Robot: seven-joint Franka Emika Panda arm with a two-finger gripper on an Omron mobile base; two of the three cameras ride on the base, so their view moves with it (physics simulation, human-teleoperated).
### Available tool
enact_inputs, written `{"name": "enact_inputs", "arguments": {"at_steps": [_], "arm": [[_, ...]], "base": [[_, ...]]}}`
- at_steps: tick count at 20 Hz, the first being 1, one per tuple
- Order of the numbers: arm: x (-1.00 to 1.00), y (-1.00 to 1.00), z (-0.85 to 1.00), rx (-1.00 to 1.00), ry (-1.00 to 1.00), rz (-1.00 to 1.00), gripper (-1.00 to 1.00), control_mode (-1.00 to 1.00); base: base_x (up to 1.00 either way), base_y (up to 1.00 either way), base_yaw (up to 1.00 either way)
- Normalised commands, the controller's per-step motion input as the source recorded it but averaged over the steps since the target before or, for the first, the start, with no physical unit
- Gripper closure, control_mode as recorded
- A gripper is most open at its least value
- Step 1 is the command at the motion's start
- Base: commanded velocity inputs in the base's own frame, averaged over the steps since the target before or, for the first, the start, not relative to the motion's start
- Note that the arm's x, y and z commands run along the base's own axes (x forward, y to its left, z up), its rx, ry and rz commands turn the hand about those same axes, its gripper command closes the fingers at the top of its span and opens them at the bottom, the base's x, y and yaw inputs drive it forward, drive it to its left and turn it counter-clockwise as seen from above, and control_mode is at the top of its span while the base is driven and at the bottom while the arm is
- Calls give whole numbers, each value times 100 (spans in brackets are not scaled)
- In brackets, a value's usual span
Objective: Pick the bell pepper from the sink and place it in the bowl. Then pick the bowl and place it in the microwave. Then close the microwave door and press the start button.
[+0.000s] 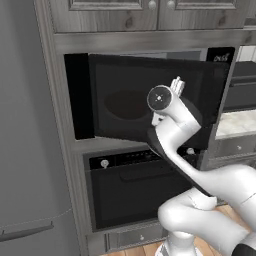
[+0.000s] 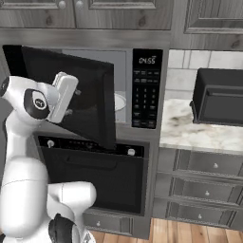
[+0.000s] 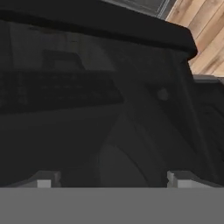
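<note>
- Microwave (image 2: 142, 85): built into the grey wood cabinetry; I see its grey cavity behind the half-swung door.
- Microwave door (image 2: 80, 99): black panel with dark glass, standing part open, angled out from its left hinge. It stands between my cameras and most of the cavity.
- Hand (image 2: 71, 102): at the door's outer face, pressed close to the glass in both base views. In the hand view the two fingertips (image 3: 43, 180) sit wide apart at the bottom edge with nothing between them, so I log the hand as released, holding nothing.
- Turntable plate (image 2: 119, 102): a white edge shows in the gap right of the door.
- Bowl (image 1: 125, 104): I make out a dim dark round shape through the door glass in the left base view; I cannot tell for certain that it is the bowl. The bell pepper I cannot pick out.
- Keypad strip (image 2: 146, 97): black, right of the cavity; display reads "04:55". Key legends too small to read.
- Oven (image 2: 95, 175): black, directly under the microwave, with knobs and a horizontal handle.
- Bench (image 2: 199, 128): marbled top to the right, carrying a black box-like appliance (image 2: 220, 97); tiled wall behind it.
- Drawers (image 2: 209, 187): grey fronts with small knobs below the bench.
- Upper cabinets (image 2: 95, 9): grey wood doors above.
- Floor (image 2: 190, 232): wood planks.
</note>
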Motion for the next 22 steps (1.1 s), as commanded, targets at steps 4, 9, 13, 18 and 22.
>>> {"name": "enact_inputs", "arguments": {"at_steps": [4, 9, 13, 18, 22], "arm": [[100, -100, -3, 3, -1, 7, -100, -100], [100, -92, -21, 0, 0, 8, -100, -100], [71, -64, -28, 1, 1, 3, -100, -100], [73, -18, -30, 0, 3, 0, -100, -100], [67, 0, -16, 3, 0, 5, -100, -100]], "base": [[0, 0, 0], [0, 0, 0], [0, 0, 0], [0, 0, 0], [0, 0, 0]]}}
